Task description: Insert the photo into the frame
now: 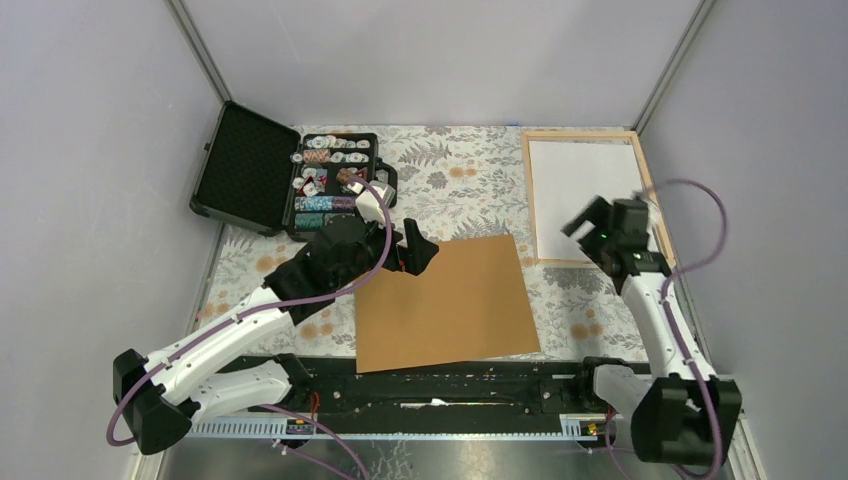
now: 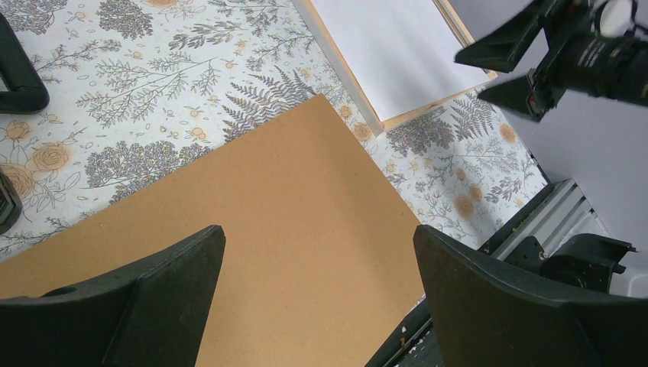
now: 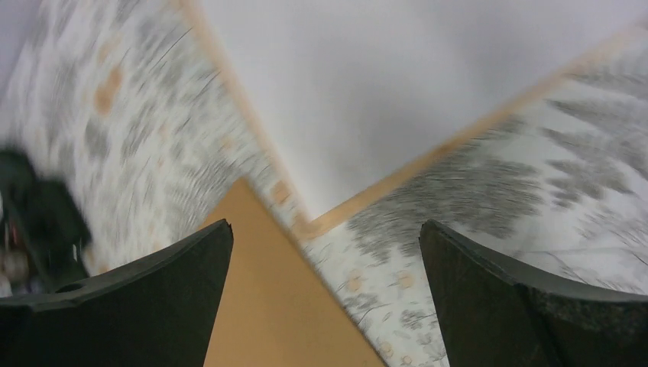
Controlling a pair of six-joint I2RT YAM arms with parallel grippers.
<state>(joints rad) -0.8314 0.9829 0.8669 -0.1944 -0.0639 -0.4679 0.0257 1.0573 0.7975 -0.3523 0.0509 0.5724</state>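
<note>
The photo (image 1: 585, 190), white back up, is shown inside the light-wood frame (image 1: 527, 200) at far right. The left gripper (image 1: 417, 248) is held spread over the brown backing board (image 1: 445, 305), and the right gripper (image 1: 588, 218) is held spread over the frame's near edge.

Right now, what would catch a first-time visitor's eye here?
A big brown cardboard board lies flat in the middle, toward the near edge. At the far left sits an open black case of poker chips. At the far right is a light-wood frame with the photo inside, white side up.
</note>
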